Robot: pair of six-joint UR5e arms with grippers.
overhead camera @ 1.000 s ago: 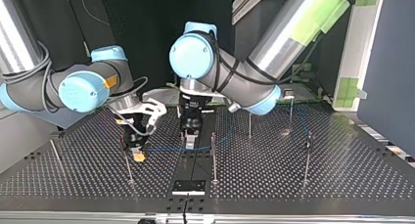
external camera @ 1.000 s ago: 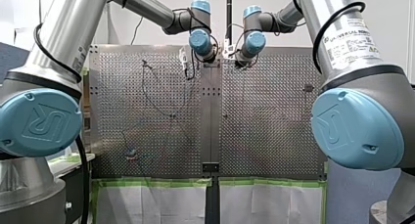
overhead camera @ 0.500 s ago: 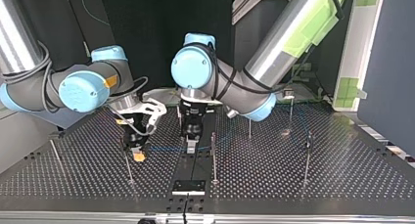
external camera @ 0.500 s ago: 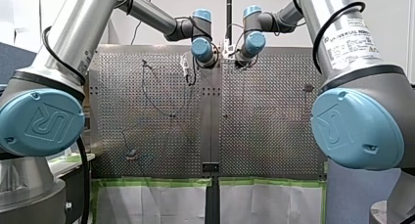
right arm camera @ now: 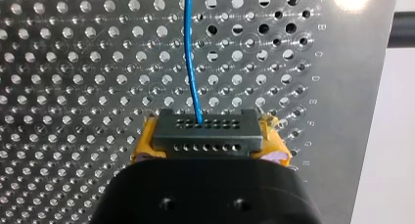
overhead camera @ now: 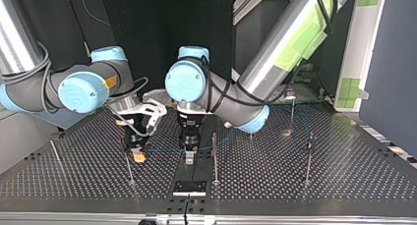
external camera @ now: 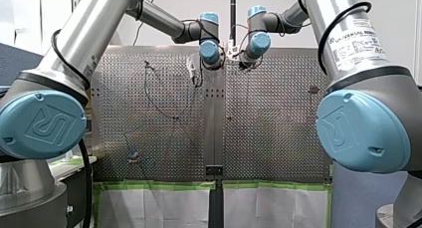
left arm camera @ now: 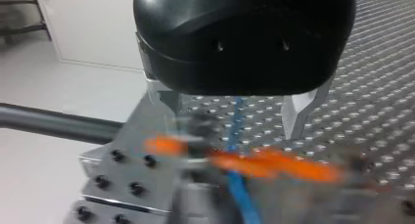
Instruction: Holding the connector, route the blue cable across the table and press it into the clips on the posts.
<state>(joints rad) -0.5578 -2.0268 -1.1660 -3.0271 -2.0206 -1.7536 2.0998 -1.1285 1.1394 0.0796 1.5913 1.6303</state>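
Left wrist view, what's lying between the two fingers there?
In that view, the blue cable runs between the left gripper's spread metal fingers, touching neither.

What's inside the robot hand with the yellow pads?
My right gripper squeezes a black connector between its yellow pads. A blue cable runs out of it, ahead. The gripper's black body covers the connector's back end.

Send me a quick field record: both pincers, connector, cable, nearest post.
right pincer: shut on the connector, yellow pads at its sides
left pincer: open, astride the blue cable
cable run: leaves the connector ahead of my right pincer; top view shows it spanning between the two pincers
nearest post: upright, beside my left pincer
cable in a clip: cannot tell
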